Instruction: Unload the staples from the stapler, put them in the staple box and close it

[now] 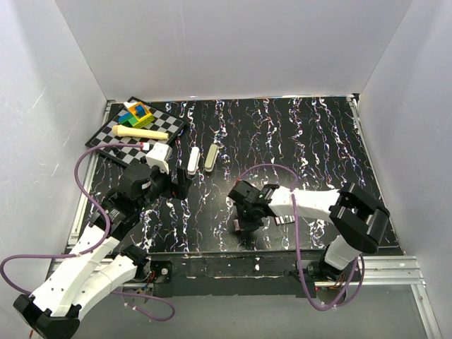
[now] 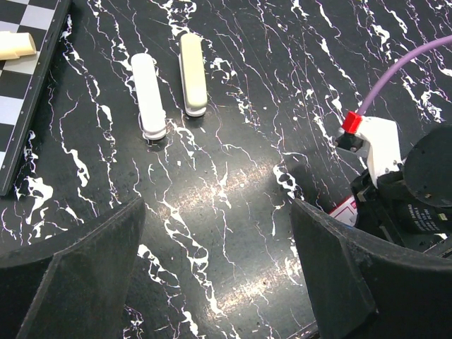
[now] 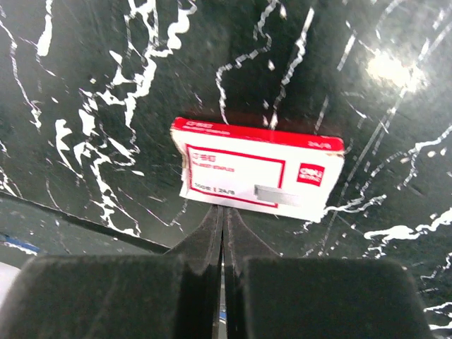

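The stapler [image 1: 192, 159] is a slim white bar lying flat on the black marbled table; it also shows in the left wrist view [image 2: 148, 95]. A similar cream bar [image 1: 211, 157] [image 2: 193, 73] lies parallel just to its right. My left gripper [image 1: 181, 185] [image 2: 219, 282] is open wide and empty, held high above the table. My right gripper [image 1: 245, 222] [image 3: 223, 212] is shut, low over the middle of the table's front edge area, with its tips at the near edge of a red and white staple box [image 3: 258, 169]. It holds nothing that I can see.
A chessboard [image 1: 113, 133] at the back left carries coloured blocks [image 1: 136, 114] and a cream cylinder [image 1: 140, 132]. White walls surround the table. The right arm's wrist [image 2: 406, 191] is close on the right of my left gripper.
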